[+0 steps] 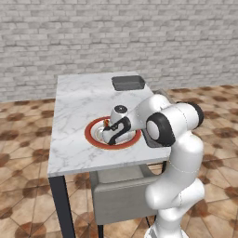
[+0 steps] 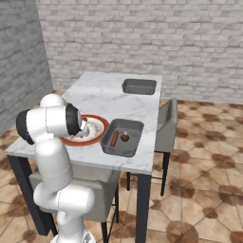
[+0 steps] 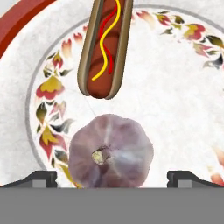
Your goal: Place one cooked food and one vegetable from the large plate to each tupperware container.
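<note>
Garlic (image 3: pixel 110 151), a purplish bulb, is seen at the lower centre of the hand view, between the two dark fingertips of the hand (image 3: pixel 112 177), which are spread wide and touch nothing. A hot dog (image 3: pixel 105 48) lies just above it in the frame, its long axis running up and slightly right, near the bulb but apart. Both rest on the large plate (image 3: pixel 183 96). The nearer tupperware container (image 2: pixel 122 137) at mid-frame is seen to hold two items already; the far one (image 2: pixel 139 86) looks empty.
</note>
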Tool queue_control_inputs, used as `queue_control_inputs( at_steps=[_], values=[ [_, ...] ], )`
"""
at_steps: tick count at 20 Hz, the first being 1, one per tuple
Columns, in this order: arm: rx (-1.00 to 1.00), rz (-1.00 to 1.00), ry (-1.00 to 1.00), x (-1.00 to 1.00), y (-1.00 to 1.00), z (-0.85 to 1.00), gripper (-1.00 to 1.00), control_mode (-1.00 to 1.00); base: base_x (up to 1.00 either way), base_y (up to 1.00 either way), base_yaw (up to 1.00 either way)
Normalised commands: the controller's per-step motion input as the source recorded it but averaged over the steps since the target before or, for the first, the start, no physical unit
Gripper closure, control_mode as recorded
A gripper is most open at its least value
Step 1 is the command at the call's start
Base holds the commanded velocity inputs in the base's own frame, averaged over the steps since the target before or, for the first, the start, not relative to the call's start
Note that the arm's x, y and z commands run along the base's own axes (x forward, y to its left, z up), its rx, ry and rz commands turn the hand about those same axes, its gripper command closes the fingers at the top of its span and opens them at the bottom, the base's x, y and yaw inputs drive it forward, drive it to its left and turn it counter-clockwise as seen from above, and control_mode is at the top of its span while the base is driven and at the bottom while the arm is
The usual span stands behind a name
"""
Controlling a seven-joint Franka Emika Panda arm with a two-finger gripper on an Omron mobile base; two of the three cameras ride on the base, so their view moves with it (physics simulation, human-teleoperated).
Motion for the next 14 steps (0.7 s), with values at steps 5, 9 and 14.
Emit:
queue_control_inputs(
  at_steps=[5, 9, 14],
  values=[
    [0.00, 0.00, -0.02, 0.14, 0.00, -0.06, -1.00, -1.00, 0.00, 0.00, 0.00],
    [0.00, 0.00, 0.00, 0.14, 0.01, -0.06, 1.00, -1.00, 0.00, 0.00, 0.00],
    [0.00, 0.00, 0.00, 0.00, 0.02, -0.18, 1.00, -1.00, 0.00, 0.00, 0.00]
  ],
)
